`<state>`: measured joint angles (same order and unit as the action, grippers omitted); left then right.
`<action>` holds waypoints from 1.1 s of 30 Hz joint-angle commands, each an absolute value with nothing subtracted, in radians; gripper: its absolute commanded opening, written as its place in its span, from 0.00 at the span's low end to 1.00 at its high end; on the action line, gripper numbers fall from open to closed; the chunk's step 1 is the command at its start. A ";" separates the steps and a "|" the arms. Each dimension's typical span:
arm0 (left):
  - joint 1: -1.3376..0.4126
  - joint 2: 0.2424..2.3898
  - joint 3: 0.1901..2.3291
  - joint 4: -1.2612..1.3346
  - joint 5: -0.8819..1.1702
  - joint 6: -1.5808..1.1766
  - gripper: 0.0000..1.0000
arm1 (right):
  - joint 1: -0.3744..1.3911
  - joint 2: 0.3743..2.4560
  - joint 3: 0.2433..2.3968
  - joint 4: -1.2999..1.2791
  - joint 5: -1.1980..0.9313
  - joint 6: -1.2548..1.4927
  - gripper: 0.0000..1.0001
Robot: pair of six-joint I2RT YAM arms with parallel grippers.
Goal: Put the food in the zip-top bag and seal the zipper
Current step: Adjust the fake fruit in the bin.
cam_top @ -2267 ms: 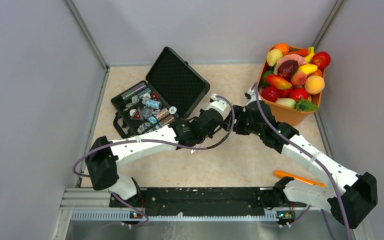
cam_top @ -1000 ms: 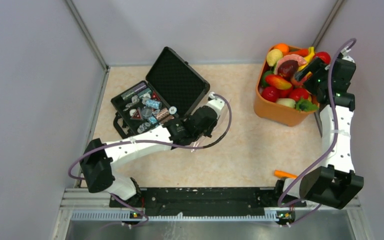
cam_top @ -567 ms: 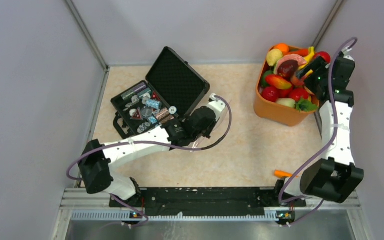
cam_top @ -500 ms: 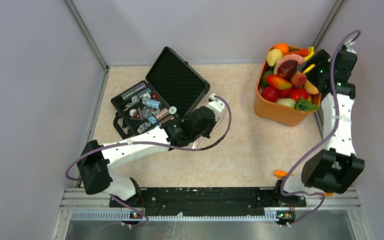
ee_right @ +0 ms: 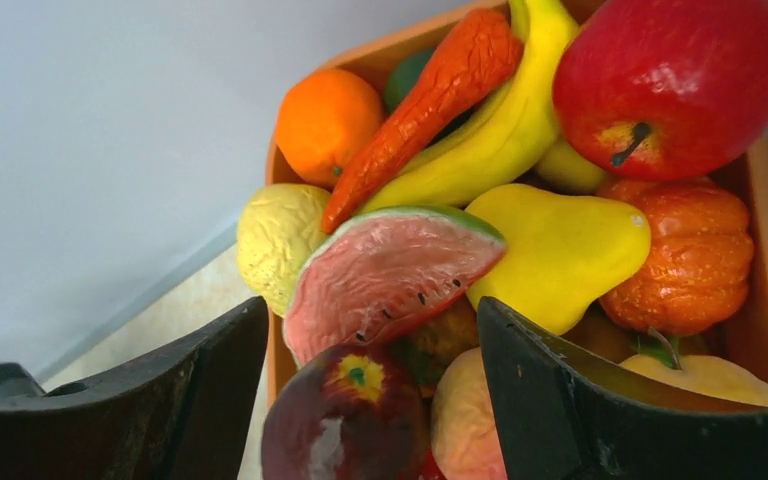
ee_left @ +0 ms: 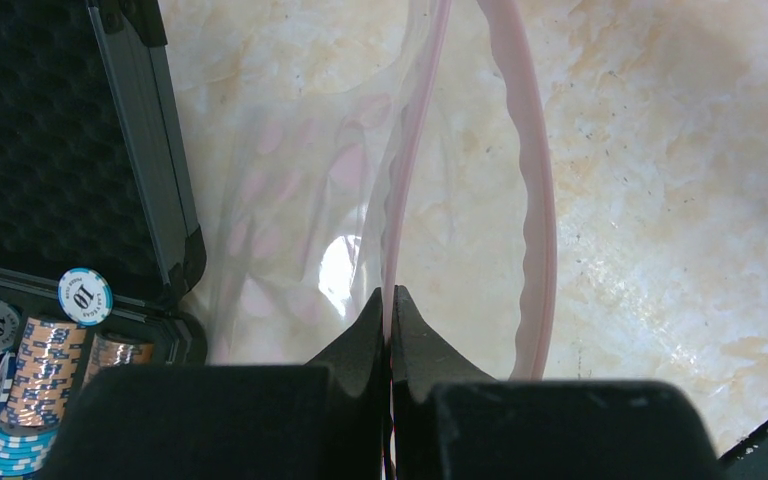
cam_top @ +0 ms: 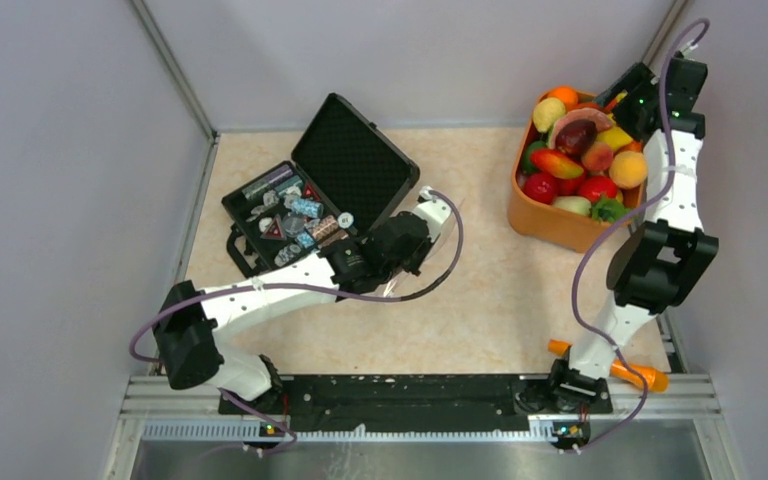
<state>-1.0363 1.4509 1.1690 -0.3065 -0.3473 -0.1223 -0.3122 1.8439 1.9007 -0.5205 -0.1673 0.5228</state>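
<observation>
The left pincer (ee_left: 388, 305) pinched the zip-top bag (ee_left: 300, 220), partly cut off from view; the right pincer (ee_right: 370, 390) stood wide over the food (ee_right: 550, 250).

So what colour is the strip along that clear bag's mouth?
The zipper is pale pink; left wrist view.

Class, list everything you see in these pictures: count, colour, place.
toy food: heaped pile, red, yellow, orange, green, in the bin
bin: one, orange, table's far right corner
zip-top bag: one, clear with pink print, beside the case, mouth open
zipper: one, pink, along the bag's mouth
case: one, black, open, far left
poker chips: many, mixed colours, in the case
stick: one, orange, near right arm's base
table: one, beige marbled
left gripper: black, shut on the bag's mouth edge
right gripper: black, open, above the bin
</observation>
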 commanded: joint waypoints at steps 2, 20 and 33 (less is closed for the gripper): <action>-1.027 1.413 1.163 -0.273 -0.346 -0.105 0.00 | -0.301 1.814 1.973 -0.639 -0.182 0.383 0.79; -1.015 1.392 1.139 -0.267 -0.331 -0.091 0.00 | -0.231 1.802 1.918 -0.721 -0.123 0.383 0.87; -1.015 1.408 1.147 -0.265 -0.327 -0.075 0.00 | -0.266 1.857 2.086 -0.731 -0.158 0.382 0.88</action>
